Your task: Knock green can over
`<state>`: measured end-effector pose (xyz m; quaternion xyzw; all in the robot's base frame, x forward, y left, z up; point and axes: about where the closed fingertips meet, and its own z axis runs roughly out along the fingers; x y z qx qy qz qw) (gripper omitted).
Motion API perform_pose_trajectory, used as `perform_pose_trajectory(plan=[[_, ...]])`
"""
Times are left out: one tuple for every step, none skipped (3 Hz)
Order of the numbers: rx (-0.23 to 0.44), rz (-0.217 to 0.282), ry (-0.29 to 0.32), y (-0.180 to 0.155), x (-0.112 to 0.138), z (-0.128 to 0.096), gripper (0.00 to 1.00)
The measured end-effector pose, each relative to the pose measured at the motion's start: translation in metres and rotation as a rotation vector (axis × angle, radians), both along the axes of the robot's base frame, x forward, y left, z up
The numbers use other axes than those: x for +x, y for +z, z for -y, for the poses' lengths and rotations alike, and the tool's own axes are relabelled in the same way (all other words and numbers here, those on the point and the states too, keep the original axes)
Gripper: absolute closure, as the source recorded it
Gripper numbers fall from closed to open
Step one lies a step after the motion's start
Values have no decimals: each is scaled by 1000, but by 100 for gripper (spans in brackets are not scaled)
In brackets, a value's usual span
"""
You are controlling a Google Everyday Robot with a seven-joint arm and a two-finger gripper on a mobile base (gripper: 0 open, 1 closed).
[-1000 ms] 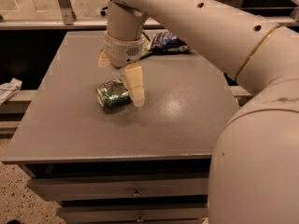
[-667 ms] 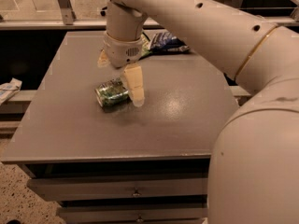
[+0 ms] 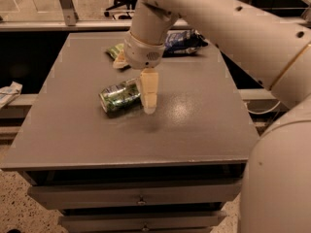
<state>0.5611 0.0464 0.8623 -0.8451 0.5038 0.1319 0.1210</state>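
The green can (image 3: 119,96) lies on its side on the grey table (image 3: 194,125), left of the middle, its silver top facing left. My gripper (image 3: 134,86) hangs from the big white arm right above the can and is open. One cream finger (image 3: 149,95) points down at the can's right end, touching or almost touching it. The other finger (image 3: 118,62) shows behind the can, to the upper left.
A flat green snack bag (image 3: 114,49) and a dark blue snack bag (image 3: 182,40) lie at the table's back edge. Drawers (image 3: 141,198) sit under the tabletop. A white object (image 3: 8,92) lies on a ledge at the left. My arm fills the right side.
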Motion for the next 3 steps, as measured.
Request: perform_pose_trajectory(plan=[[148, -31, -140, 8, 4, 24, 0], [326, -30, -297, 26, 8, 63, 0], [390, -29, -374, 35, 6, 91, 0]])
